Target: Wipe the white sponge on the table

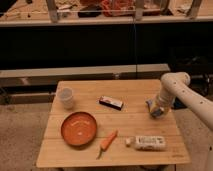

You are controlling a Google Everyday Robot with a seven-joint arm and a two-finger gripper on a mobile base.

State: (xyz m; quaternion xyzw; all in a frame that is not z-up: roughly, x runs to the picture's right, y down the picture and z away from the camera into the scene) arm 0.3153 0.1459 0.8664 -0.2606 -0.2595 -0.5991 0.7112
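The white sponge (154,111) is a small pale block with a bluish top and a yellowish side. It rests on the light wooden table (125,125) near its right edge. My gripper (157,107) comes down onto it from the white arm that enters from the right. It looks shut on the sponge and holds it against the planks. The gripper hides much of the sponge.
A white cup (65,97) stands at the far left, with an orange plate (78,128) in front of it. A carrot (107,142) lies near the front. A black-and-white bar (111,103) lies mid-table. A long white packet (149,142) lies front right, close under the gripper.
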